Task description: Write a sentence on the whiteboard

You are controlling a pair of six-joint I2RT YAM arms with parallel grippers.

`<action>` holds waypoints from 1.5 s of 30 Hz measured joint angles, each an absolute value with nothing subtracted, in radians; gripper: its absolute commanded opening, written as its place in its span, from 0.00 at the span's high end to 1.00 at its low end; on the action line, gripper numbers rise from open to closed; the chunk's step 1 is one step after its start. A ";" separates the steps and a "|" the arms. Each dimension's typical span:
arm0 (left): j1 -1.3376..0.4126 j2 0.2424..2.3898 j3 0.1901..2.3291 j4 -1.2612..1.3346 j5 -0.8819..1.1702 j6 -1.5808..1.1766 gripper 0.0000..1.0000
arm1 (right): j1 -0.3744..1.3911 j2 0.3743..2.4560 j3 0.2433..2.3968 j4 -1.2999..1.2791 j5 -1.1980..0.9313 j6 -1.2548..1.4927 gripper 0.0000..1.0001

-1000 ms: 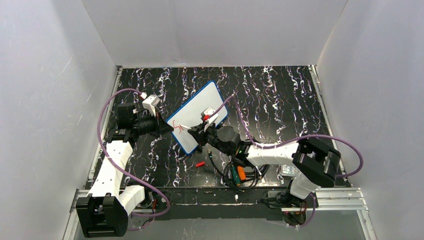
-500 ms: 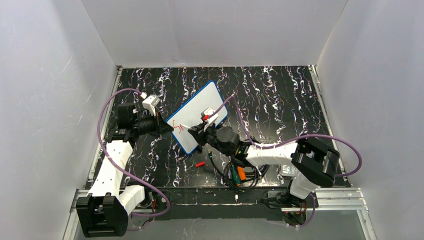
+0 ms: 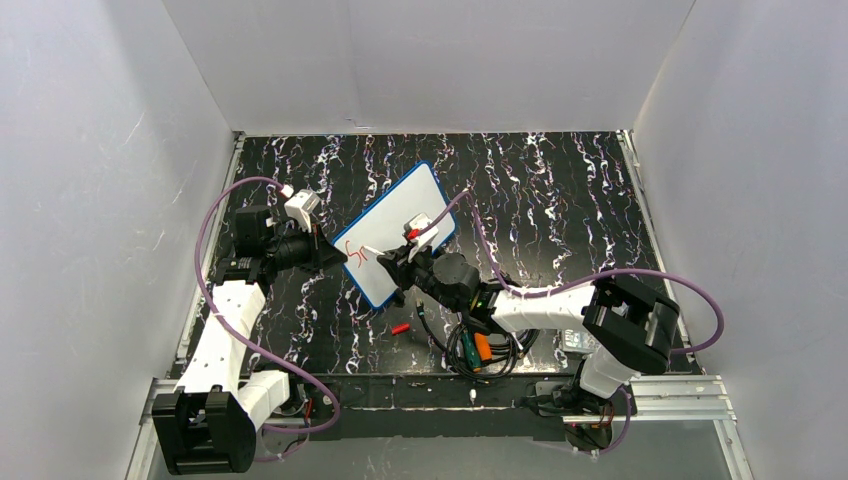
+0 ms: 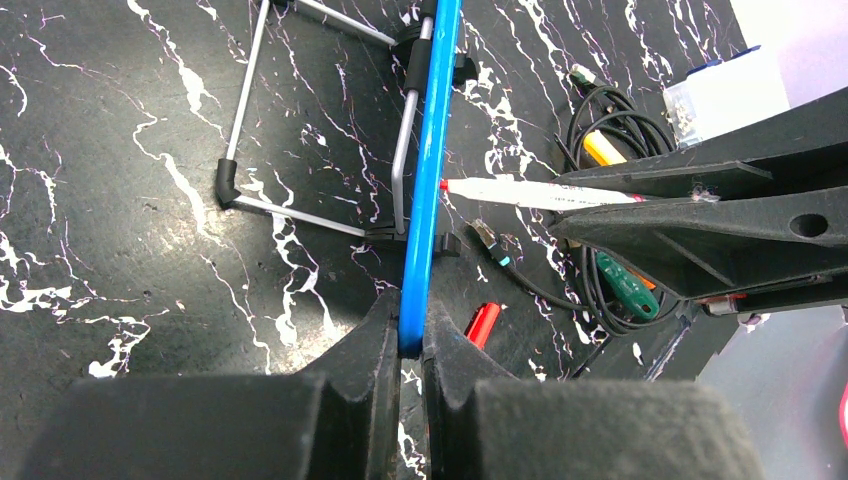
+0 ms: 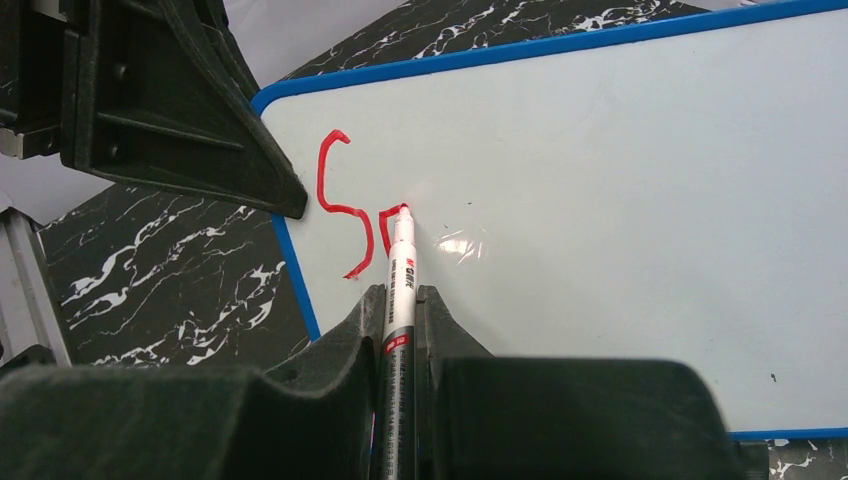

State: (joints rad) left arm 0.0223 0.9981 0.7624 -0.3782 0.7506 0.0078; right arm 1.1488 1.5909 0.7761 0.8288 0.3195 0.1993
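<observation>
The whiteboard (image 3: 395,232), white with a blue rim, leans upright on a wire stand (image 4: 250,120). My left gripper (image 4: 410,335) is shut on its blue edge (image 4: 428,180) at the board's near left corner (image 3: 340,250). My right gripper (image 5: 402,300) is shut on a white marker (image 5: 398,290) whose red tip touches the board face (image 5: 600,200). The sentence (image 5: 350,210) is only a red "S" and the start of a second letter near the board's left end; it also shows in the top view (image 3: 360,256).
A red marker cap (image 3: 400,327) lies on the black marbled table in front of the board. A coil of black cable with orange and green tools (image 3: 480,350) lies by the right arm. White walls enclose the table.
The marker tip has shifted slightly along the board and the red stroke after the "S" has grown. The left gripper and the board have not moved.
</observation>
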 measured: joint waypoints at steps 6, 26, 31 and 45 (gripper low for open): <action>0.022 0.999 0.762 -0.378 0.750 0.007 1.00 | 1.148 1.591 0.763 0.833 0.319 0.210 0.99; 0.023 1.005 0.766 -0.379 0.750 0.007 1.00 | 1.148 1.588 0.723 0.849 0.315 0.229 0.99; 0.023 1.005 0.766 -0.379 0.752 0.007 1.00 | 1.148 1.588 0.724 0.865 0.315 0.224 0.99; 0.023 1.005 0.766 -0.379 0.752 0.008 1.00 | 1.148 1.592 0.741 0.888 0.321 0.204 0.99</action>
